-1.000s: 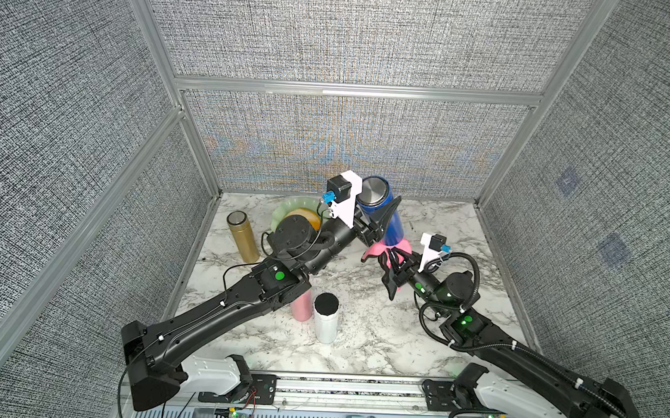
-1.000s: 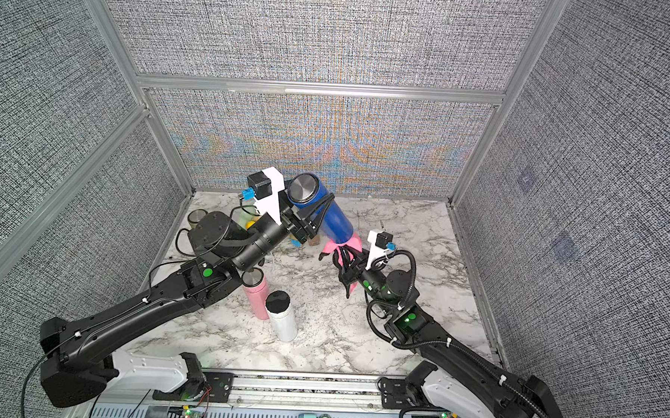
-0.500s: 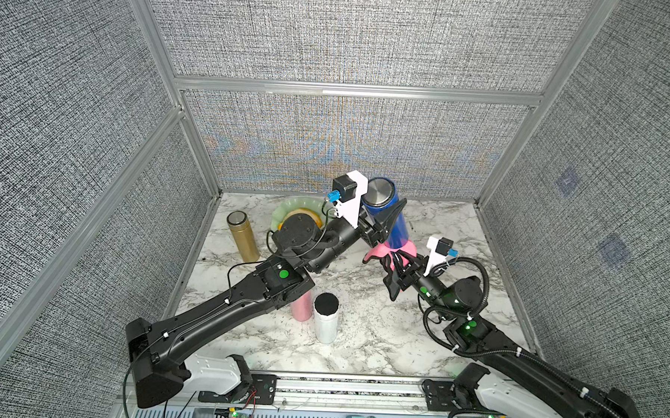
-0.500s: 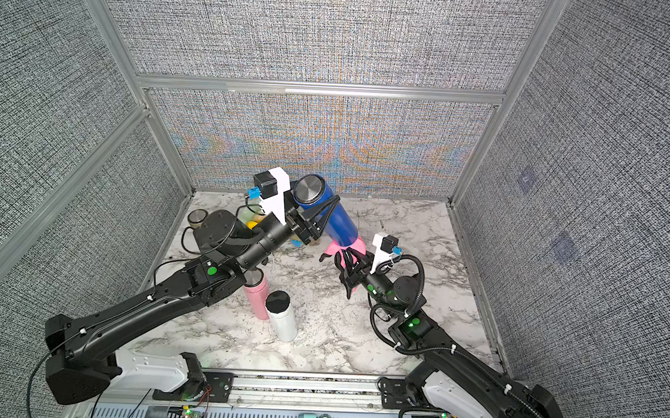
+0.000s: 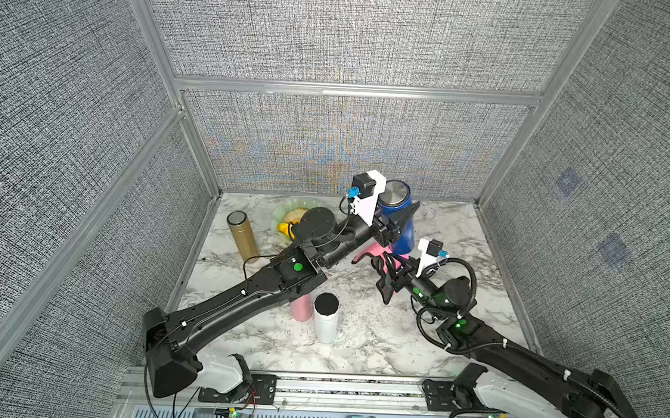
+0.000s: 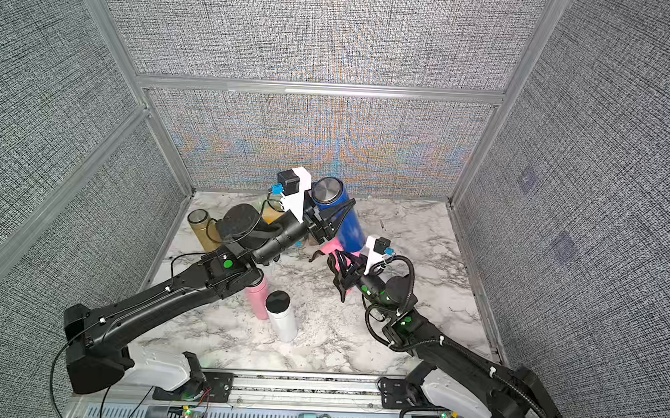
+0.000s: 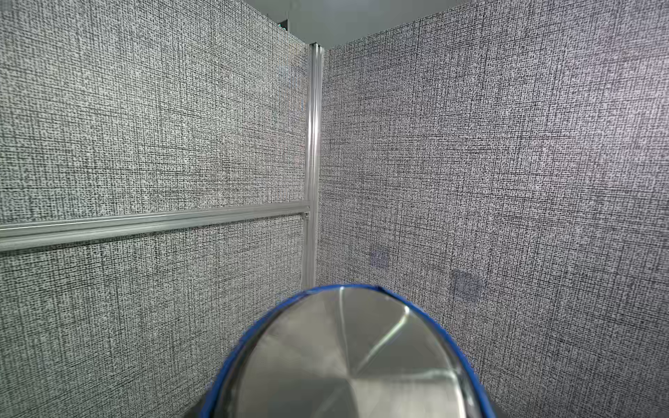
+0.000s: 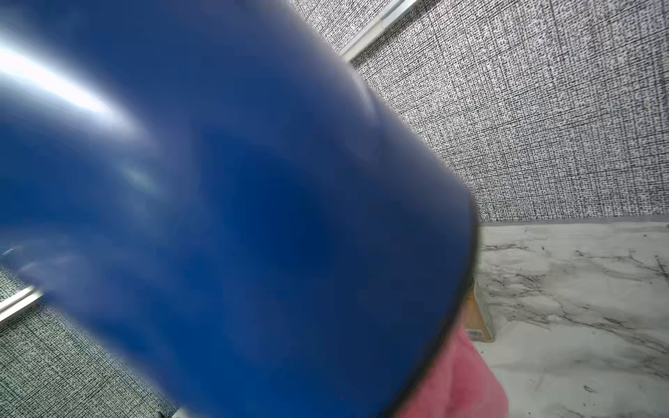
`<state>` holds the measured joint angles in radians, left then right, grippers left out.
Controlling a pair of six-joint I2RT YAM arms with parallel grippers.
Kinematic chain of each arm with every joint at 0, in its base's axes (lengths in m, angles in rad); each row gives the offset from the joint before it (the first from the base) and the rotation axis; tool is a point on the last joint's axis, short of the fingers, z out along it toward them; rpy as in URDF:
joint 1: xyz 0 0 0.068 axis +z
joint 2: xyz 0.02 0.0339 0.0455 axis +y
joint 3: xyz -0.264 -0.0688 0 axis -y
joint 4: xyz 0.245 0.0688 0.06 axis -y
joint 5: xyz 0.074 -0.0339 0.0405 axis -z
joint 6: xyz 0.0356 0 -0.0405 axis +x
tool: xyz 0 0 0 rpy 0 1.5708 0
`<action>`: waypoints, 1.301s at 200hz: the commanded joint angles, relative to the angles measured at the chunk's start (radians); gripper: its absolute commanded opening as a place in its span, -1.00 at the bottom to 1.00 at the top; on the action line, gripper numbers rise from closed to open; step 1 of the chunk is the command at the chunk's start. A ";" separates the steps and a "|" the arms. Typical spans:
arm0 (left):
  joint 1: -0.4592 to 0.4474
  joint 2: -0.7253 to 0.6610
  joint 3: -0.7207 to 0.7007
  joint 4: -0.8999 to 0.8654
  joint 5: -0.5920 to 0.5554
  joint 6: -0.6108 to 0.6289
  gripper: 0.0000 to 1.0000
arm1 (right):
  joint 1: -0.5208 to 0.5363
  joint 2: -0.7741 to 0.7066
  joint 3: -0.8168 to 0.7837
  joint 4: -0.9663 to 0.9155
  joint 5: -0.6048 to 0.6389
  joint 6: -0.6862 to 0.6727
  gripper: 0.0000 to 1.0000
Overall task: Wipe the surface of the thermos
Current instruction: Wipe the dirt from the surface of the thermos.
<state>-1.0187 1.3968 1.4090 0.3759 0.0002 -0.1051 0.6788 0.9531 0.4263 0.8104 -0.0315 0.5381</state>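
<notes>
The left claw (image 5: 398,225) has carried the blue thermos (image 5: 405,236) a little to the right since a second ago, while the right claw (image 5: 383,278) has barely shifted. The left claw is clamped around the thermos body, one finger on each side. The thermos is held tilted over the far middle of the tabletop (image 5: 460,231) with its steel-topped lid uppermost (that lid fills the lower part of the left wrist view (image 7: 347,362)).

Just near and right of it, the right claw is closed on a pink cloth (image 5: 374,250), and the cloth bunches against the thermos's lower end. In the right wrist view the blurred blue wall (image 8: 217,217) takes up most of the picture, with the cloth (image 8: 463,380) at its edge. The lower end is clear of the tabletop.

Farther out, a pink bottle (image 5: 301,307) and a white bottle (image 5: 325,322) with a black cap stand side by side near the middle, the pink one partly under the left arm. A gold thermos (image 5: 243,237) stands upright at the left. A green bowl (image 5: 286,211) holding something yellow sits at the far side, partly hidden by the arm.
</notes>
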 commanded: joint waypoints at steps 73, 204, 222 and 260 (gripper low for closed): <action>0.002 0.021 0.018 0.036 -0.028 0.036 -1.00 | -0.061 -0.061 -0.024 0.027 -0.019 0.033 -1.00; 0.060 -0.032 0.019 0.018 -0.356 0.281 -1.00 | -0.099 -0.435 -0.224 -0.197 0.377 -0.122 -1.00; 0.096 -0.100 -0.063 0.059 -0.458 0.318 -1.00 | -0.118 -0.416 -0.216 -0.249 0.457 -0.183 -1.00; 0.255 -0.232 -0.233 0.051 -0.542 0.328 -1.00 | -0.176 -0.255 -0.151 -0.333 0.627 -0.262 -1.00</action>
<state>-0.8455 1.2156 1.2304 0.3950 -0.4431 0.1856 0.5339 0.6315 0.2478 0.5476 0.4213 0.3462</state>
